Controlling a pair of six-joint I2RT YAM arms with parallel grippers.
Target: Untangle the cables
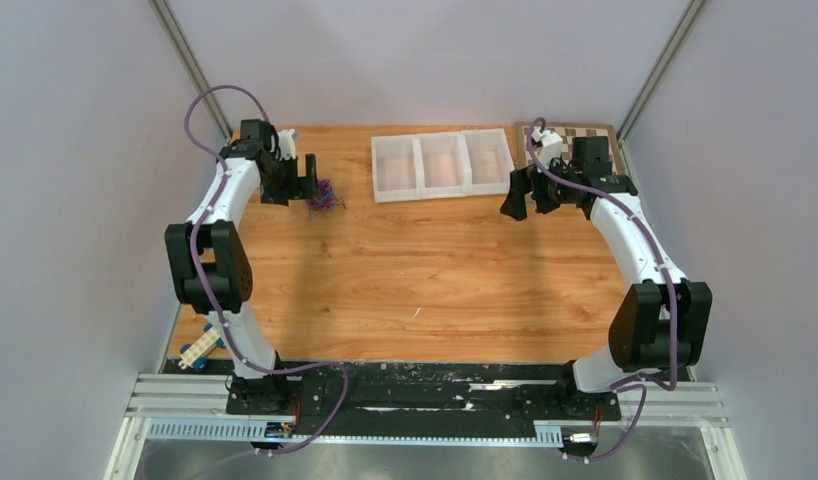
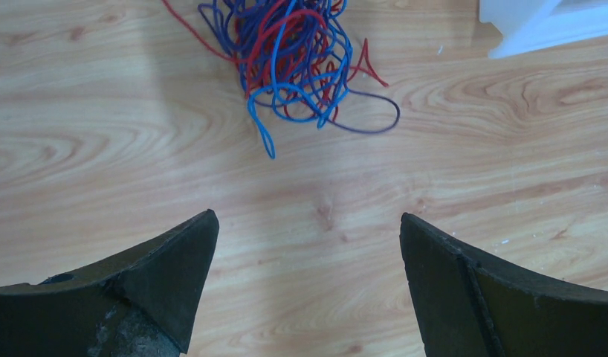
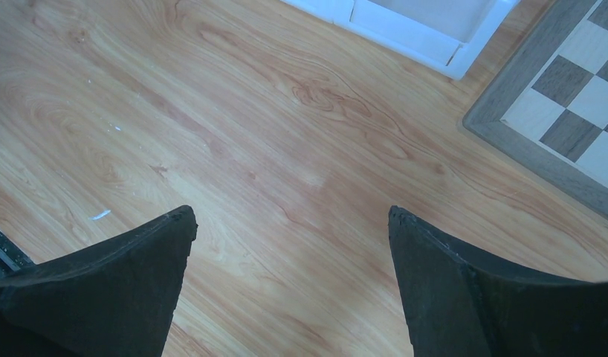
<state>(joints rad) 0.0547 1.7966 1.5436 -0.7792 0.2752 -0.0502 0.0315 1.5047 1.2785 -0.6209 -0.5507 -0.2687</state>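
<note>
Left gripper (image 2: 308, 223): jaws were wide apart, nothing between them, only bare wood table (image 2: 137, 149) showing in the gap. Both dark fingers (image 2: 167, 275) sat at the bottom of the left wrist view, pointing up-frame. The cables (image 2: 293, 59) lay at the top centre of that view, above the gap and apart from the fingertips, not touched. One tangled clump: blue, red and a dark purple-black strand, a blue loop hanging out toward the lower side, the dark strand curving off to the right. A white tray corner (image 2: 531, 30) was in the upper right of that view.

Right gripper (image 3: 291, 216): jaws also spread wide, holding nothing, bare wood between the fingers (image 3: 123, 290). Upper centre of the right wrist view showed the tray edge (image 3: 405, 30); upper right showed a chessboard (image 3: 561, 111) with a dark frame.

Top view: left gripper (image 1: 307, 180) was in the upper left of the table, the cable clump (image 1: 326, 195) just beside it on its right, lying on the wood. Right gripper (image 1: 515, 195) was in the upper right, just right of the tray (image 1: 445, 192). The tray had three compartments and sat at the far edge, centre-right. The chessboard (image 1: 585, 130) was in the far right corner, partly under the right arm. The cables were well apart from the right gripper. A small blue and white item (image 1: 200, 350) lay at the lower left table edge; I could not tell what it was.
</note>
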